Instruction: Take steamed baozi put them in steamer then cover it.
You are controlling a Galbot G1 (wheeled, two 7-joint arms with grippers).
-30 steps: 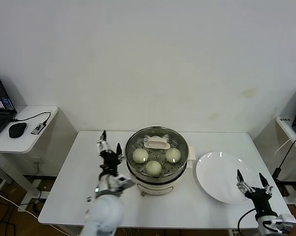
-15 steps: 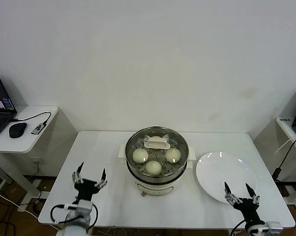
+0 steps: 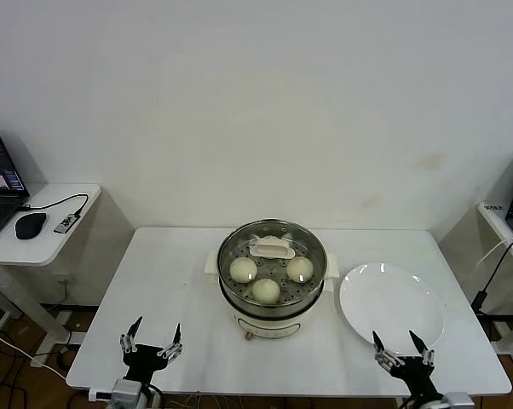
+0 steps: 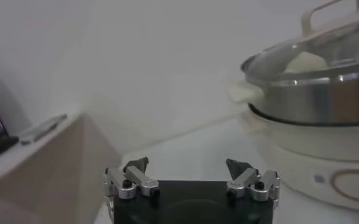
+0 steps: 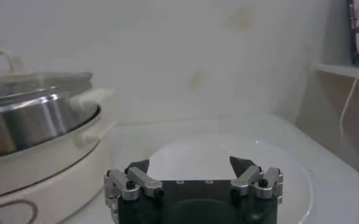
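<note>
The steamer [image 3: 272, 308] stands mid-table on its cream base. The cover [image 3: 272, 249], clear glass with a beige handle, rests on it. Through the glass I see three baozi [image 3: 243, 269] on the tray; a further one is mostly hidden by the handle. My left gripper [image 3: 151, 345] is open and empty at the table's front left edge, well clear of the pot. My right gripper [image 3: 400, 349] is open and empty at the front right edge, just short of the plate. In the left wrist view the left gripper [image 4: 187, 164] faces the covered steamer [image 4: 313, 97]; in the right wrist view the right gripper [image 5: 191, 164] sits beside the steamer [image 5: 33, 115].
A bare white plate [image 3: 391, 305] lies to the right of the steamer and shows again [image 5: 228, 152] ahead of the right gripper. A low side table [image 3: 69, 230] with a mouse and laptop stands at the left. A shelf [image 3: 499, 221] with cables is at the right.
The left gripper has drawn back from beside the steamer to the front left edge. The right gripper has also drawn back toward the front edge. The cover and baozi have not moved.
</note>
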